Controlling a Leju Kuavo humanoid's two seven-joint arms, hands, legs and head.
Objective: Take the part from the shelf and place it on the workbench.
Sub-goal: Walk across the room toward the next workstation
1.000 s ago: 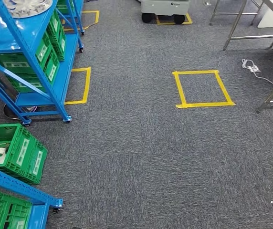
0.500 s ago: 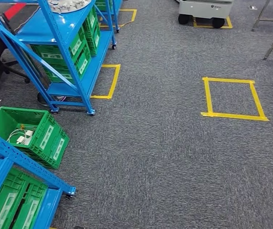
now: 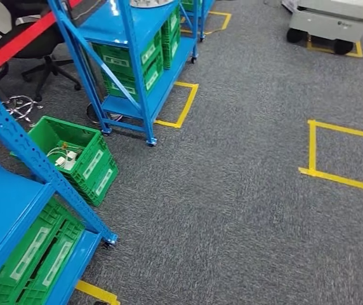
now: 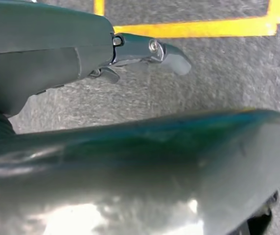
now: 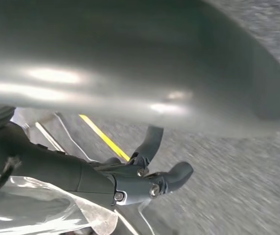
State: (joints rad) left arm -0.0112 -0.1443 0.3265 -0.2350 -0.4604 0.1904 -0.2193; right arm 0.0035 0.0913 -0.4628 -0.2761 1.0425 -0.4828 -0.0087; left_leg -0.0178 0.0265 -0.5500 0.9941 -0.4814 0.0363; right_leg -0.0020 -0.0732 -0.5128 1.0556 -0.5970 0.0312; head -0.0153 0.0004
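Note:
A blue shelf rack (image 3: 141, 38) stands at the far left of the head view, with green crates on its lower levels. A silvery round part (image 3: 147, 2) lies on its top level, cut by the picture's edge. My left hand (image 4: 94, 54) hangs over grey carpet, fingers stretched out and holding nothing. The right hand (image 5: 134, 183) also hangs over the carpet with its fingers (image 5: 177, 172) apart and nothing between them. A clear plastic film (image 5: 46, 210) shows along the back of that hand.
A second blue rack (image 3: 12, 136) with green crates (image 3: 35, 254) stands close at the left. A green crate (image 3: 81, 162) holding cables sits on the floor between the racks. Yellow tape squares (image 3: 344, 155) mark the carpet. A grey cart (image 3: 335, 22) stands at the far right, an office chair (image 3: 40, 44) at the far left.
The camera has swung to the left: racks and crates have slid right and toward the middle, the tape square has gone to the right edge, and the workbench legs have left the picture.

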